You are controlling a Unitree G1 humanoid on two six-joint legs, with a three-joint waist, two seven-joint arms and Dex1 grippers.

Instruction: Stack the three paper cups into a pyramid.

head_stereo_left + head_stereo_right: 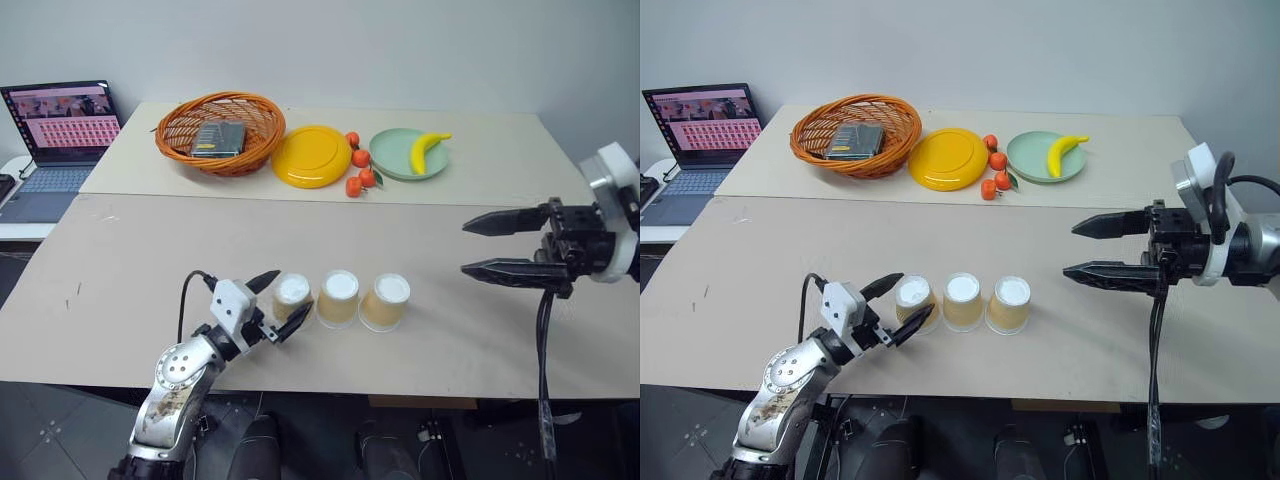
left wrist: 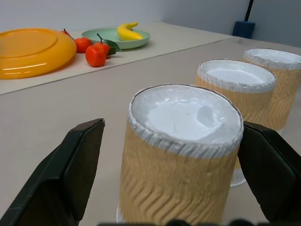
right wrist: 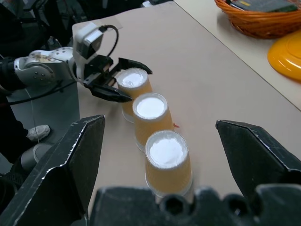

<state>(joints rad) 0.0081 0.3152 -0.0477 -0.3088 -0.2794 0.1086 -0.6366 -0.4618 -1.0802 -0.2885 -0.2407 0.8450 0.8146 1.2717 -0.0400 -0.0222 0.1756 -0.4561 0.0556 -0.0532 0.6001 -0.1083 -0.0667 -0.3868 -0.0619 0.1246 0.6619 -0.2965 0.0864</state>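
Left wrist view shows the nearest cup between the left gripper's spread, released jaws: ribbed tan paper, white base up, judged light and easily crushed, best pinched gently at mid-wall. The three paper cups stand upside down in a row on the counter; the right gripper hovers open beside them.

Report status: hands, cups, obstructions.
Left hand open, fingers either side of the leftmost tan ribbed paper cup, not closed. Right hand open, held off to the right of the row. Three cups upside down in a row, unstacked. Nothing in the way.
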